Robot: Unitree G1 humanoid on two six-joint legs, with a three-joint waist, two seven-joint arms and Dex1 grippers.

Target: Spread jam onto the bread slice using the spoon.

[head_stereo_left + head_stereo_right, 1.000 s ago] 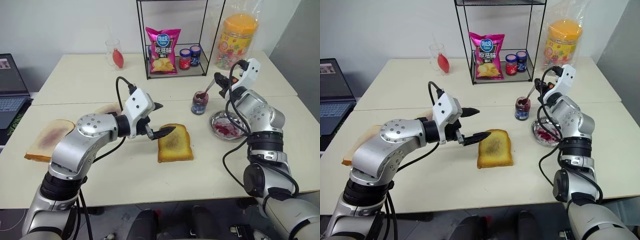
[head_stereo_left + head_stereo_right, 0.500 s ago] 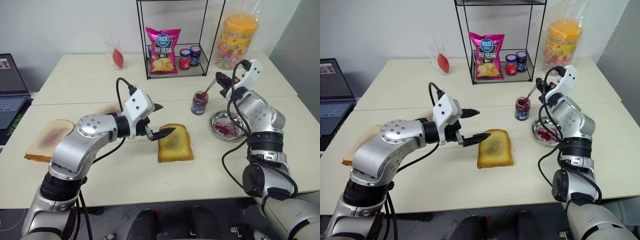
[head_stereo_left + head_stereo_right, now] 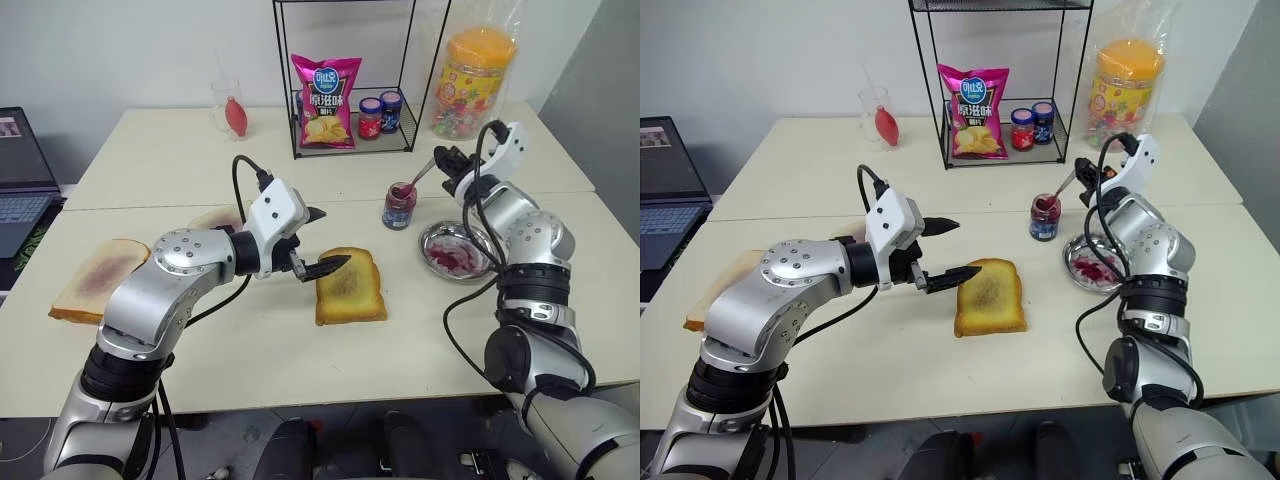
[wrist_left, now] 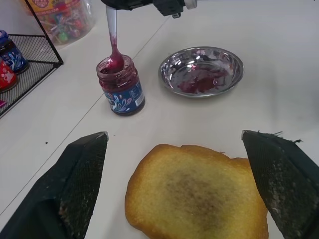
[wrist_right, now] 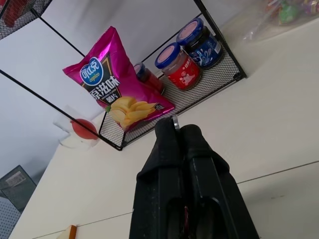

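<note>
Jam [image 4: 113, 63]: glossy dark red-purple, in small clear glass jar, blue label, beyond bread on table.
Spoon [image 4: 112, 35]: slim silvery metal, bowl dipped in jar, handle clamped in right gripper [image 3: 446, 161].
Bread slice [image 3: 348, 285]: thick, square, golden, browner centre, bare, mid-table.
Left gripper [image 3: 318, 240]: spread wide, empty, hovering at bread's left edge.
Steel dish [image 3: 437, 236]: round, shiny, jam-smeared, just beside jar.
Step judged: loading the spoon. Next: lift clear, carry level to bread.

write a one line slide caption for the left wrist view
Right gripper dips the spoon into the jam, beyond the bare bread slice framed by the open left gripper.
</note>
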